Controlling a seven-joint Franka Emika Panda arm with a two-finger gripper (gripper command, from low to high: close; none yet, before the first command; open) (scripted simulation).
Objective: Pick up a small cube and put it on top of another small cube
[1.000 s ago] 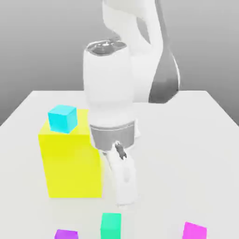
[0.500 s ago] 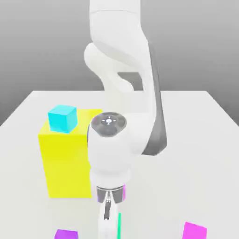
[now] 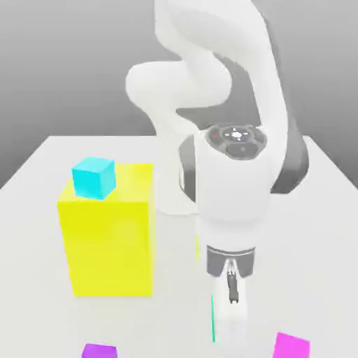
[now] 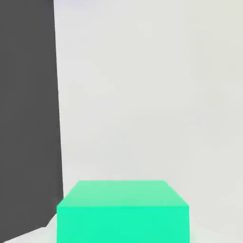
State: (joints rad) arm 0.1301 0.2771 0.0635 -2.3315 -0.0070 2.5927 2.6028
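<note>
The small cube sits close under the hand camera, and in the exterior view only a thin green sliver of it shows at the left edge of the arm's hand, near the front of the table. The gripper is low there and clenched on the cube. The cube seems to be held off the table, so the pick looks done. A cyan cube rests on the big yellow block to the left, and a purple and a magenta cube lie along the near edge. Judging from this, the rest of the carrying and the stacking are left.
</note>
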